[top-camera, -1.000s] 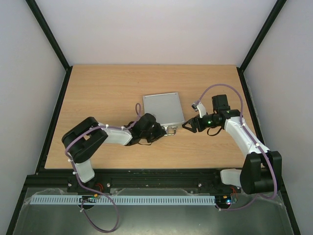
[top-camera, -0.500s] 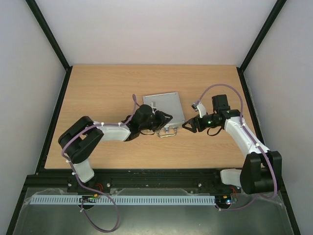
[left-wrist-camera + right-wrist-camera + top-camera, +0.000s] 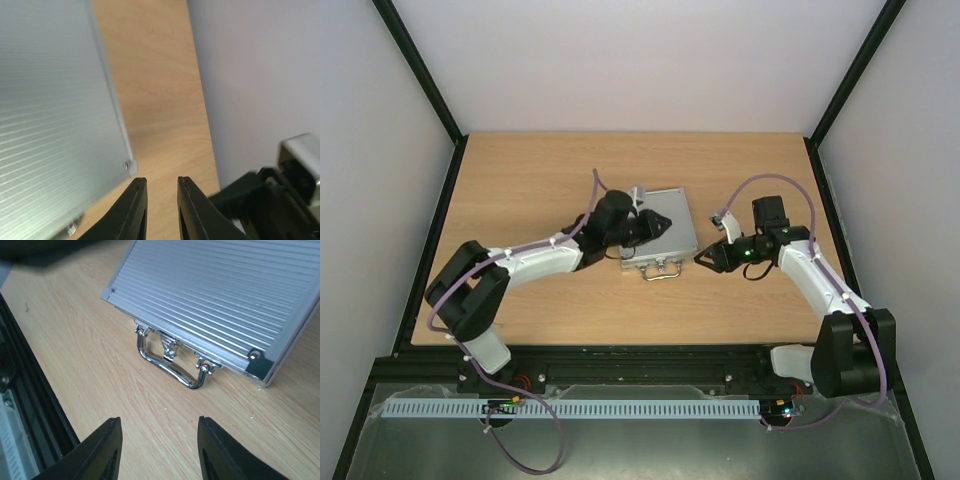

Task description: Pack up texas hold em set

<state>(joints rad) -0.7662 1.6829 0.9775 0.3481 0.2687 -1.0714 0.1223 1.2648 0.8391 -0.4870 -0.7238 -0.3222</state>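
Texas hold em set: the silver case [image 3: 676, 242] lies shut and flat near the middle of the table [image 3: 540, 180]. Its chrome handle [image 3: 660, 272] is turned toward the arm bases. With the lid down, no chips, dice or cards can be seen.

Nearest the bases, the handle rests on the wood, with a small latch fitting between its two mounts. Whether that latch is fastened cannot be told.

Just beside the case's near right corner, the right gripper [image 3: 703, 260] hangs low over bare table. Its fingers are spread wide, holding nothing and touching nothing, and its camera looks across at the handle.

Farther out, the left gripper [image 3: 660, 224] reaches over the ribbed lid toward its right edge. Its fingers are only narrowly apart, a slim gap showing between them with nothing in it. Whether they touch the lid cannot be told.

Judged step: the packing appears almost complete, leaving the lid to be seated and the latch secured. For a good result, the left fingers should press straight down near the handle edge. Force there closes the seam instead of sliding the light case across the smooth wood. The right gripper is well placed to brace the corner or work the latch.

Beyond the case lies only wood.
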